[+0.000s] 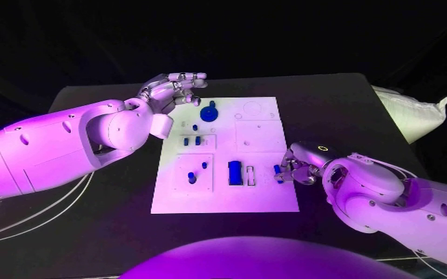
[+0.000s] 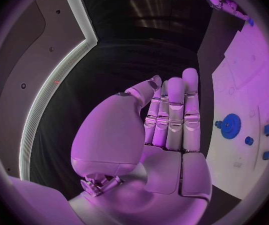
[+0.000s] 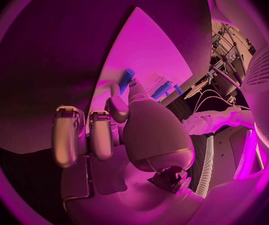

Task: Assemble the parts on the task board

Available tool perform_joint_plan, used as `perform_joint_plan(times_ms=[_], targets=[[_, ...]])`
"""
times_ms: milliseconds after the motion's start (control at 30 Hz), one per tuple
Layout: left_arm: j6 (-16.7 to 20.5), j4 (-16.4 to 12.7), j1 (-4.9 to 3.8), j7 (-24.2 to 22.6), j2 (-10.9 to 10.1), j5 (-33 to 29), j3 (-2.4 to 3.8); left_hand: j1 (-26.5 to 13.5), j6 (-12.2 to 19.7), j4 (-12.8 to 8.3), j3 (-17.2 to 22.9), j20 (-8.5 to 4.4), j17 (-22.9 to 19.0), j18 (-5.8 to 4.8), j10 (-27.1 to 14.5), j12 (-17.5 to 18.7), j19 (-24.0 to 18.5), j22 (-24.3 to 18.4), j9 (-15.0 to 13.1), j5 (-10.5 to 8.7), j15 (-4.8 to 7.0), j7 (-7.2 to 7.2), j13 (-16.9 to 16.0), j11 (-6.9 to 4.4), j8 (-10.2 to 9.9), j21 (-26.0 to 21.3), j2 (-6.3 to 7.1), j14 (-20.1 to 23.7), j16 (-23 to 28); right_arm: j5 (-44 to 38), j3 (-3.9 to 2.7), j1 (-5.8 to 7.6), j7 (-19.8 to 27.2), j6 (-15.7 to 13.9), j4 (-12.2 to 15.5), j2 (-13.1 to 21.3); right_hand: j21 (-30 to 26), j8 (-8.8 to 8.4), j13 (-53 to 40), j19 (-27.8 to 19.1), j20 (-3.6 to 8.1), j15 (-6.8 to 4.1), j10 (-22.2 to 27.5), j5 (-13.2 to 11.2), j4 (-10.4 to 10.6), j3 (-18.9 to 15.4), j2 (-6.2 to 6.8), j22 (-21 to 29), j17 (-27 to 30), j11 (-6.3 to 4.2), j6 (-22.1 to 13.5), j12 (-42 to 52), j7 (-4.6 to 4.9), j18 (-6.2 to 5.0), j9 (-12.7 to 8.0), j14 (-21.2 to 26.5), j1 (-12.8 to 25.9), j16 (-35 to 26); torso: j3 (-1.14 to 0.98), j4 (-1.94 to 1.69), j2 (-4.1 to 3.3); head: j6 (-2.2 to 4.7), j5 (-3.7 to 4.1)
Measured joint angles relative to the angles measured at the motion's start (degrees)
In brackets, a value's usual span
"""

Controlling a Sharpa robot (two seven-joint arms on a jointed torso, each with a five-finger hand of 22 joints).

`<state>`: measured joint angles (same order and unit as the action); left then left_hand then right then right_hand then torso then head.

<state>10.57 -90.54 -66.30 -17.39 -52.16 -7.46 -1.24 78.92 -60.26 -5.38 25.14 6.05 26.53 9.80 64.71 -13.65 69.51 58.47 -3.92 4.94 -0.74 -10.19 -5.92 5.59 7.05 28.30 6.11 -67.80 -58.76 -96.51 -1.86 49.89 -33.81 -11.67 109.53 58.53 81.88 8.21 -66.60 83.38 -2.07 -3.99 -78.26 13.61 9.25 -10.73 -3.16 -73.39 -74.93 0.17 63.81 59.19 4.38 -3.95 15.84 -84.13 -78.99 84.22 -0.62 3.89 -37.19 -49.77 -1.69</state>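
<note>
Two silver hands are seen at the task board (image 1: 265,198), which serves as the landmark. The right hand (image 1: 296,168) is set at the board's near right edge, and a small blue peg (image 3: 126,81) is pinched between its fingertips; the other fingers are curled beside it. The left hand (image 1: 174,90) is held above the bench (image 1: 335,104) just off the board's far left corner, its fingers straight and together, nothing gripped.

On the board, a blue gear (image 1: 210,112) is seated near the far left corner, small blue pegs (image 1: 192,141) stand in the left-hand panels, and a blue rectangular block (image 1: 235,172) lies near the middle of the near edge.

The held peg is judged light, stiff and smooth, probably plastic, so slipping or tilting in a loose pinch is likely. It is best taken across its upper half, leaving the lower end free to enter a hole; whether it is upright cannot be told.
</note>
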Motion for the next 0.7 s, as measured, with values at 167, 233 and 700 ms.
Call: perform_joint_plan(times_ms=[167,233,700], targets=[[-0.04,0.01,0.0,0.04,0.0,0.02,0.0,0.0,0.0,0.0,0.0,0.0,0.0,0.0,0.0,0.0,0.0,0.0,0.0,0.0,0.0,0.0,0.0,0.0,0.0,0.0,0.0,0.0,0.0,-2.77,-0.05,0.01,0.14,1.32,-0.59,-1.07,0.0,-0.61,-0.04,0.0,0.0,0.02,0.28,-4.94,-1.91,2.4,-0.21,-0.27,0.0,-0.25,0.42,-0.45,-0.04,0.0,0.1,0.0,-3.03,0.0,0.03,0.02,0.03,-0.02,-0.1],[-0.05,0.02,0.0,0.06,0.02,0.03,0.0,0.0,0.0,0.0,0.0,0.0,0.0,0.0,0.0,0.0,0.0,0.0,0.0,0.0,0.0,0.0,0.0,0.0,0.0,0.0,0.0,0.0,0.0,-4.52,-0.05,0.06,0.22,2.17,-0.86,-1.69,0.0,-0.93,-0.04,0.0,0.0,0.03,0.37,-7.53,-2.28,3.45,-0.17,-0.45,0.0,-0.17,0.44,-0.45,-0.03,0.0,0.04,0.0,-3.66,0.26,0.03,0.02,0.04,-0.03,-0.11],[-0.22,0.12,0.03,0.19,0.12,0.08,-0.02,0.0,0.0,0.0,0.0,0.0,0.01,0.0,0.0,0.0,0.0,0.01,0.0,0.0,0.0,0.0,0.01,0.0,0.0,0.0,0.0,0.0,0.0,-14.11,-0.05,-0.32,0.5,5.16,-1.78,-4.26,0.0,-2.21,-0.24,0.0,0.0,0.33,0.56,-6.85,-3.89,9.11,0.63,-0.82,0.01,0.06,0.46,-1.11,0.33,0.0,-0.92,-0.1,-6.09,0.47,0.01,-0.05,0.05,0.12,-0.21]])
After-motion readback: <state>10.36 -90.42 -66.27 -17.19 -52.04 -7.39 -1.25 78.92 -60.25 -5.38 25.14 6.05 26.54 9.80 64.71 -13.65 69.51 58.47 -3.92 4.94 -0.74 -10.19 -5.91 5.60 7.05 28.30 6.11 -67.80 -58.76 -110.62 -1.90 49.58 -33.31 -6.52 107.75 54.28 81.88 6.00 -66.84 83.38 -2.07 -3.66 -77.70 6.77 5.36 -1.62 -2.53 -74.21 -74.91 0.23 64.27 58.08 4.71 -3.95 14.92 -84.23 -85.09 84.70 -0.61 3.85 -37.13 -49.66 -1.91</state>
